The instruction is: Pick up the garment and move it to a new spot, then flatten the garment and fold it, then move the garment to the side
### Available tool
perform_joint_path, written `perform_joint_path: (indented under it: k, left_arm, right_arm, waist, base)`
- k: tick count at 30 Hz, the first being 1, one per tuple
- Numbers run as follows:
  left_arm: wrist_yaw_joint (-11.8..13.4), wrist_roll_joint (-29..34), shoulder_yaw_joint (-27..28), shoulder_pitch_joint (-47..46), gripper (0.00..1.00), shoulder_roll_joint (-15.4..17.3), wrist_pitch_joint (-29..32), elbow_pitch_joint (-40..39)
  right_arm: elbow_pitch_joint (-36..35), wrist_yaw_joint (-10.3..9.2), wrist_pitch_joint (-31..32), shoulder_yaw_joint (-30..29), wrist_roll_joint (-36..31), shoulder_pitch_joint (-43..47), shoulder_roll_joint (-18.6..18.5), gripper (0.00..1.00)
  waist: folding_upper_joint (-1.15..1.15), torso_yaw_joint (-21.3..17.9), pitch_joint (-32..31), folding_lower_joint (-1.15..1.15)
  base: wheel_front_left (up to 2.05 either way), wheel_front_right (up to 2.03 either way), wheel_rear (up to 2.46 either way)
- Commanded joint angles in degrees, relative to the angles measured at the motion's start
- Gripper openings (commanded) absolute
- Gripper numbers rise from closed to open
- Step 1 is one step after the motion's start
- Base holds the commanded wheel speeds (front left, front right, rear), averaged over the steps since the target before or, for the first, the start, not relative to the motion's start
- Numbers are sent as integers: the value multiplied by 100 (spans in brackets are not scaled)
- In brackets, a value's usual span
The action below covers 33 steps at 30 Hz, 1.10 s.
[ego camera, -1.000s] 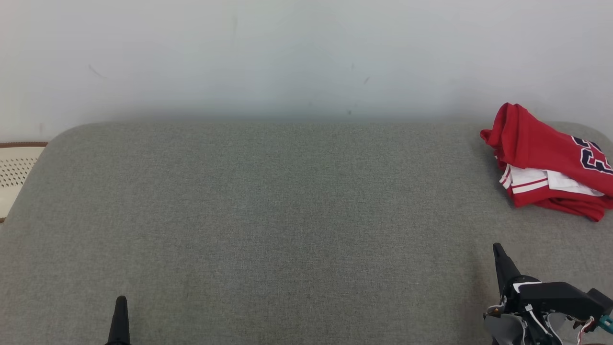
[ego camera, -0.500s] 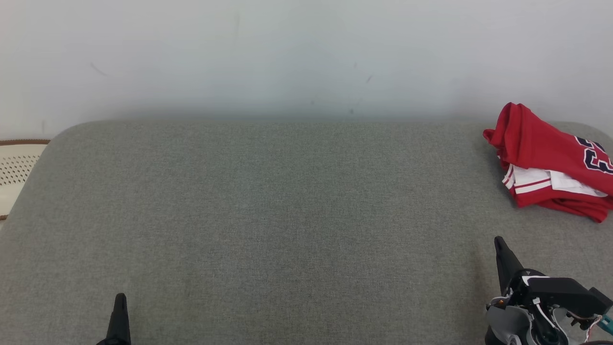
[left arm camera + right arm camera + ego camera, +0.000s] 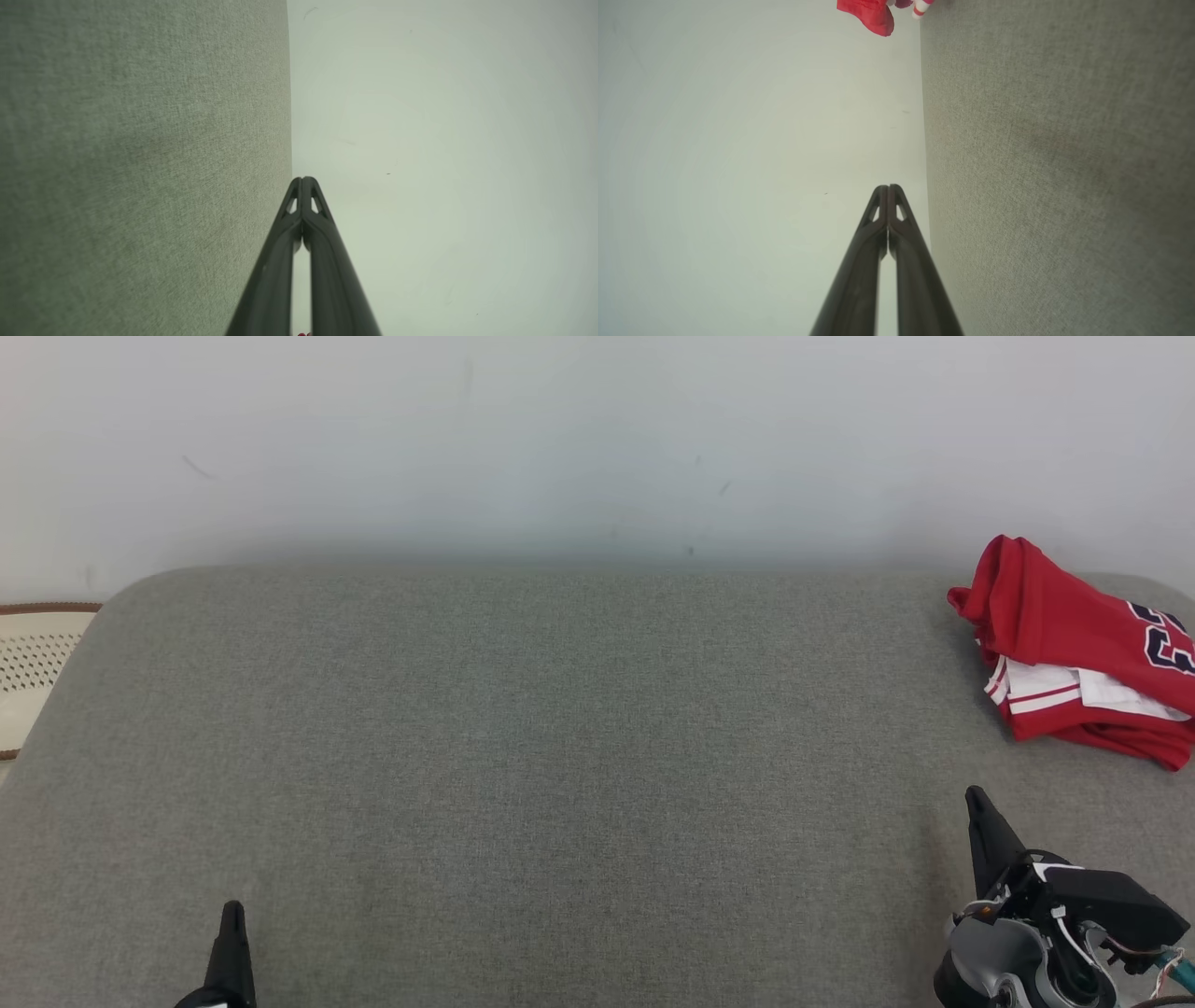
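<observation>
The garment (image 3: 1074, 644) is a red jersey with white trim and dark numbers, lying folded in a small bundle at the far right of the grey cushioned surface (image 3: 560, 756). A corner of the garment (image 3: 873, 14) also shows at the top of the right wrist view. My right gripper (image 3: 976, 798) stands near the lower right, below the garment and apart from it, fingers pressed together and empty (image 3: 888, 187). At the lower left my left gripper (image 3: 231, 907) points up, likewise shut with nothing in it (image 3: 303, 179).
A pale wall (image 3: 597, 439) rises behind the grey surface. A cream perforated object with a brown rim (image 3: 33, 663) sits off the surface's left edge. The broad middle of the surface is bare fabric.
The whole head view has shifted slightly, so the camera moved. The right gripper has risen a little in the picture. The garment lies where it was.
</observation>
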Motion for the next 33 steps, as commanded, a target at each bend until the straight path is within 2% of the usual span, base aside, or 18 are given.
perform_joint_path:
  k: [1, 33]
  left_arm:
    - [-17, -143, 32, -101, 0, 5, 37, 27]
    - [-18, -179, 32, -71, 0, 5, 39, 34]
  right_arm:
    - [30, 2, 55, -28, 135, -97, -1, 0]
    - [42, 2, 97, -104, 88, -80, 47, 0]
  waist:
    - [0, 4, 2, 0]
    - [0, 8, 4, 0]
  base:
    - [0, 0, 0]
    - [0, 0, 0]
